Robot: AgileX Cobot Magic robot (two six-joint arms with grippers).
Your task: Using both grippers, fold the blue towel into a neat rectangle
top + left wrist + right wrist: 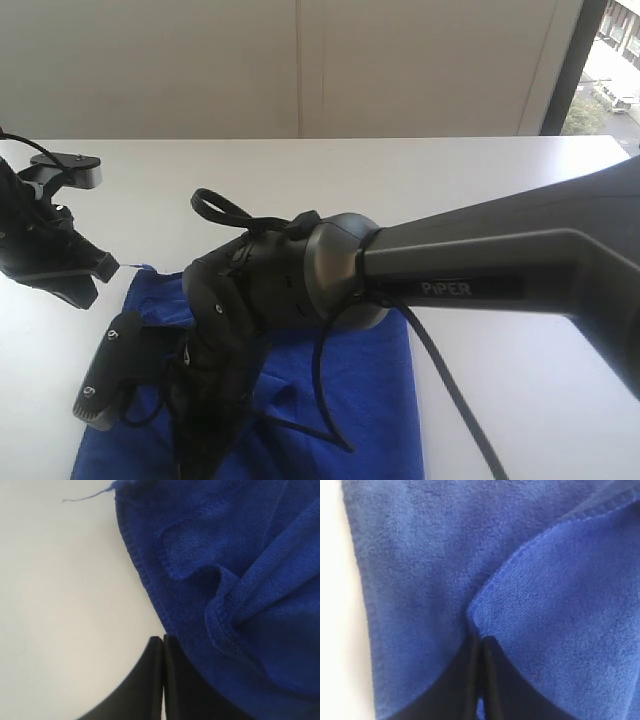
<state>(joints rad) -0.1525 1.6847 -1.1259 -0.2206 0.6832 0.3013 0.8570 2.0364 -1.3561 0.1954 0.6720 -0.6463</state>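
Two layers of the blue towel (410, 555) show in the right wrist view: a flat lower sheet and, over it, a turned-back flap whose stitched corner runs to a point just at the tips of the right fingers (457, 680). Those fingers are clenched with no gap between them, and the corner appears nipped at their very tips, which I judge is the hold meant to draw the flap over the sheet and make the fold. The towel lies on the white desk (500, 170), in the near left part of the exterior view, doubled and rumpled on its left side, flat and smooth on its right. On the rumpled side the stitched hem curls into soft ridges, and a loose thread (82, 499) trails from one corner onto the bare desk. The left fingers (145, 680) are pressed together too, just beside the hem. Cloth shows below one of them, but nothing shows between them, so they seem to grasp nothing and, in my judgement, stand clear of the fold. The right arm (500, 260) reaches from the right across the middle, its wrist bent steeply down over the cloth, with black cables (318, 390) looping off it. The left arm (40, 240) sits at the left edge, raised off the desk, its tip pointing toward the towel's far left corner.
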